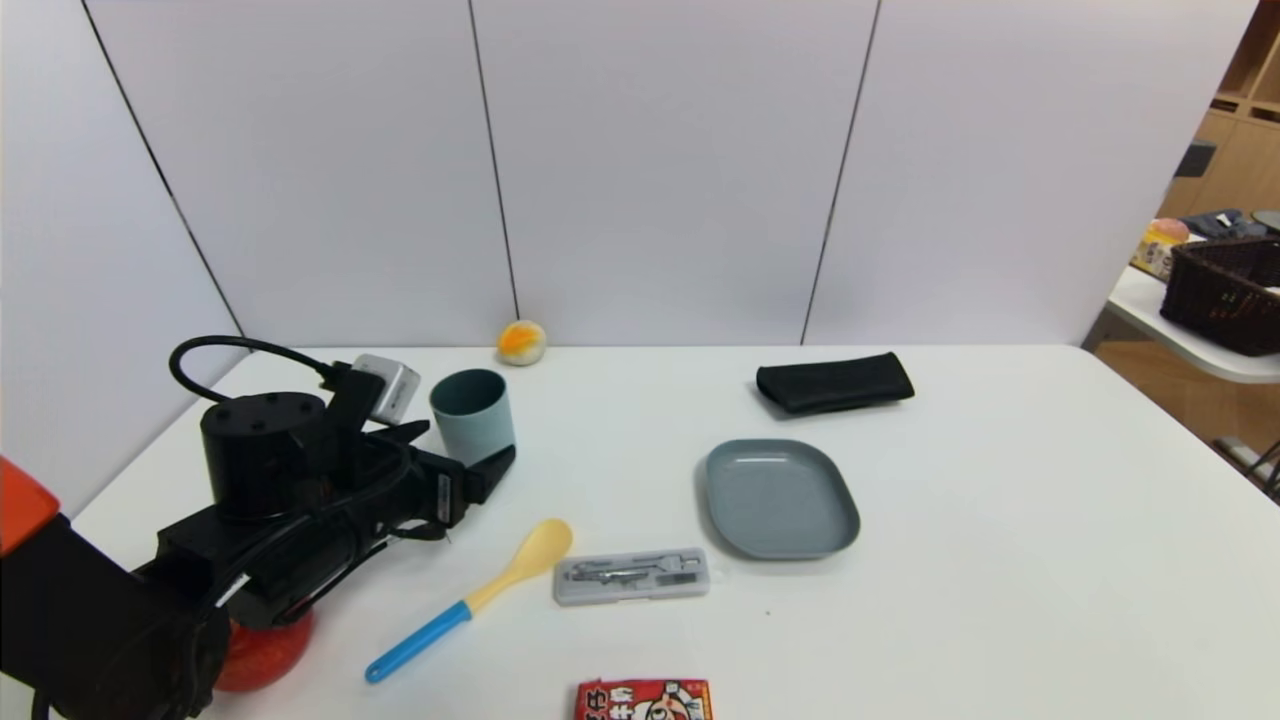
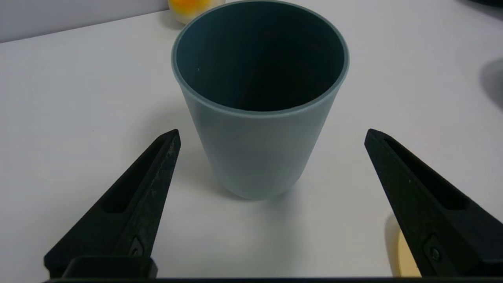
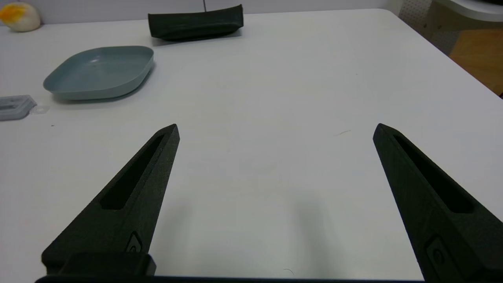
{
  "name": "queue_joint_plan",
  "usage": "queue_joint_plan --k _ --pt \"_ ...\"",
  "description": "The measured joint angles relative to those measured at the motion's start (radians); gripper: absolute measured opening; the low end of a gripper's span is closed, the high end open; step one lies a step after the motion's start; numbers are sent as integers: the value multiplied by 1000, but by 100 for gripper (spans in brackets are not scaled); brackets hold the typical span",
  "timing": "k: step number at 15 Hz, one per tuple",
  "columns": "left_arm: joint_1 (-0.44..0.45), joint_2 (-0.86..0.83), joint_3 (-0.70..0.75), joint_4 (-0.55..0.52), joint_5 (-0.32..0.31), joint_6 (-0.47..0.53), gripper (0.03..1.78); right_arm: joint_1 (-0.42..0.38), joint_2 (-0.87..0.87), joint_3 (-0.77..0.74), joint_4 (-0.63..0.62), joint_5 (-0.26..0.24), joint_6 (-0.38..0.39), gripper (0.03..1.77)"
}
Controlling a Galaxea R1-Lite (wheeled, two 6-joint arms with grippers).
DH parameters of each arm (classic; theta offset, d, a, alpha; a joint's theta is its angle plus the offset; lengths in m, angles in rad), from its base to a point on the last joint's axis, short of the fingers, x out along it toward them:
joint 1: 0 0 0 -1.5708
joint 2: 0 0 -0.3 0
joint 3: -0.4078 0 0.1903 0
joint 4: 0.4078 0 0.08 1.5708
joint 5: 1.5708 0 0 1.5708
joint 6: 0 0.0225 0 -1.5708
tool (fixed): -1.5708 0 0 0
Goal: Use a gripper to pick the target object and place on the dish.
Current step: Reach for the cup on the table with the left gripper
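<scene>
While I watch from the head camera, nearest to me at the table's front edge lies a red snack packet (image 1: 643,699), cut off by the frame, and at the near left a red ball (image 1: 265,652) sits half hidden under my left arm. A little farther in, a spoon (image 1: 470,597) with a blue handle and a pale yellow bowl lies slanted, and just beside its bowl rests a clear rectangular case (image 1: 632,576) with metal bits inside. My left gripper (image 1: 465,450) hangs low over the table beyond the spoon, pointing at the cup (image 1: 472,413); its two black fingers are spread wide with nothing between them yet, and from the wrist camera I see the left gripper (image 2: 271,135) with the cup (image 2: 259,106) standing upright and centred just ahead of the fingertips, which do not touch it. The cup stands on the white table (image 1: 1000,560) at the left, its dark teal inside empty. The dish (image 1: 779,497) lies near the middle of the table, well apart from the cup and just beyond the case, with nothing on it. My right gripper (image 3: 275,129) is parked over bare table on the right, its fingers also spread wide and holding nothing. Beyond the dish lies a black pouch (image 1: 835,382), and farthest back, against the wall panels, sits a small yellow-and-orange ball (image 1: 521,342).
</scene>
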Motion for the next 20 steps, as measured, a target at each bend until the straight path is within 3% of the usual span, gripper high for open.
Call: queue_joint_plan --k 8,20 --pt "7 80 -65 -6 35 -8 169 0 0 0 0 0 -1 171" --pt "7 162 -157 -6 36 -9 169 0 0 0 0 0 0 171"
